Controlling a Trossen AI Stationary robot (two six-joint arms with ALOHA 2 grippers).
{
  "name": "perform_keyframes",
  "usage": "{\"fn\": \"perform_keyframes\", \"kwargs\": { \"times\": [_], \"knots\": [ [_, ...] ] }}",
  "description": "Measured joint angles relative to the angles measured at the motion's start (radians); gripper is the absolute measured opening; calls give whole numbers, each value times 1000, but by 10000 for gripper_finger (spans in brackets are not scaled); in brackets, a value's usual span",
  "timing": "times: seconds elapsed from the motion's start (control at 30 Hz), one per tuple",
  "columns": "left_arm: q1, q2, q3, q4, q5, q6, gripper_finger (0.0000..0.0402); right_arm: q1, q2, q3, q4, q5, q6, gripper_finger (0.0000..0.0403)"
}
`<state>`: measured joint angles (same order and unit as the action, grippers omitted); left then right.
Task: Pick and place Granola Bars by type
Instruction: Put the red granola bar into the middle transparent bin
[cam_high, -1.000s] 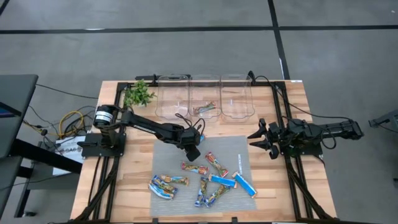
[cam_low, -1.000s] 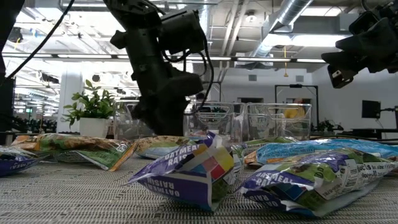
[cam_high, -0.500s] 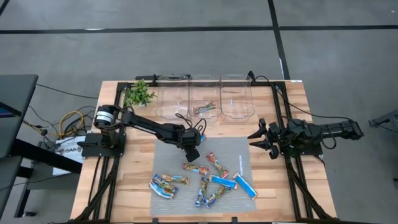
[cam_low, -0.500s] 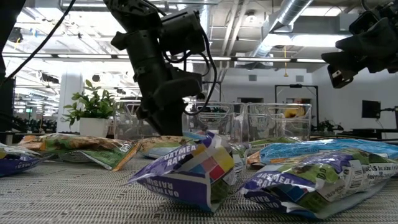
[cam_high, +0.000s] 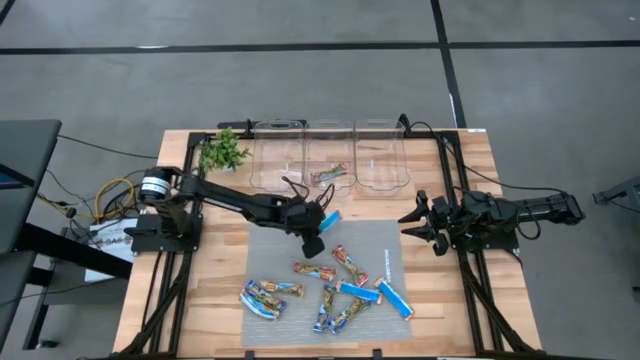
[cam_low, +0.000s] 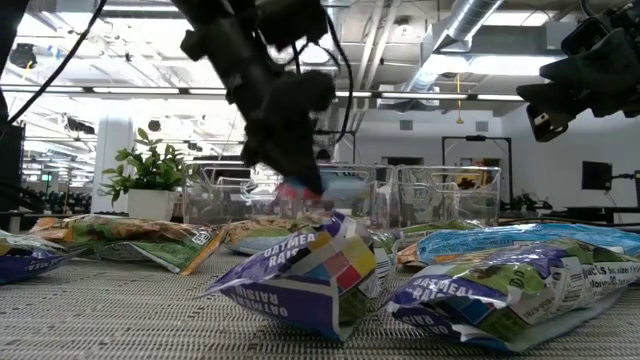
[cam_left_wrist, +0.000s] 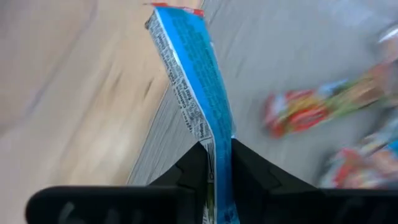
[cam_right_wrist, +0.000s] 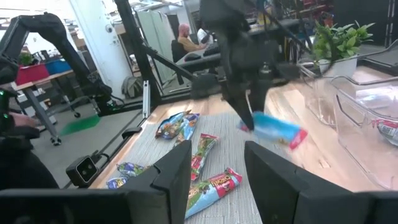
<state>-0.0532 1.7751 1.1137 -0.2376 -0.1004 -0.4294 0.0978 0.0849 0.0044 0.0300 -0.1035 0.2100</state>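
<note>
Nearest the front edge of the pale wooden slatted bench (cam_high: 215, 300), a scatter of flat crinkled foil-wrapped granola bars (cam_high: 330, 290) lies on a grey woven mat (cam_high: 375, 235): some bright blue, some red, green and orange, some blue, silver and yellow. Above the mat's far half, the left hand (cam_high: 315, 232) pinches one bright blue glossy-wrapped bar (cam_high: 328, 217) narrowly by its end, lifted clear of the mat; the wrapper sticks out past the dark fingers (cam_left_wrist: 193, 171). At the right edge of the bench the right hand (cam_high: 418, 222) waits above the wood with its fingers apart, holding nothing. Along the far edge stand three clear hard plastic bins (cam_high: 330, 155); the middle one holds a red-green-orange bar (cam_high: 328, 175). A leafy green plant sprig (cam_high: 222, 152) sits left of them.
</note>
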Motion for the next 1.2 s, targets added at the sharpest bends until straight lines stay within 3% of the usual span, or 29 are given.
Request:
{"fn": "perform_keyframes", "kwargs": {
  "times": [0.57, 0.93, 1.2],
  "knots": [
    [10, -204, 2, 535, 90, 114, 47, 0, 0, 0, 0, 0, 0, 144],
    [32, -207, 2, 496, 94, 115, 46, 0, 0, 0, 0, 0, 0, 142],
    [203, -207, 2, 402, 94, 122, 46, 0, 0, 0, 0, 0, 0, 141]
  ]
}}
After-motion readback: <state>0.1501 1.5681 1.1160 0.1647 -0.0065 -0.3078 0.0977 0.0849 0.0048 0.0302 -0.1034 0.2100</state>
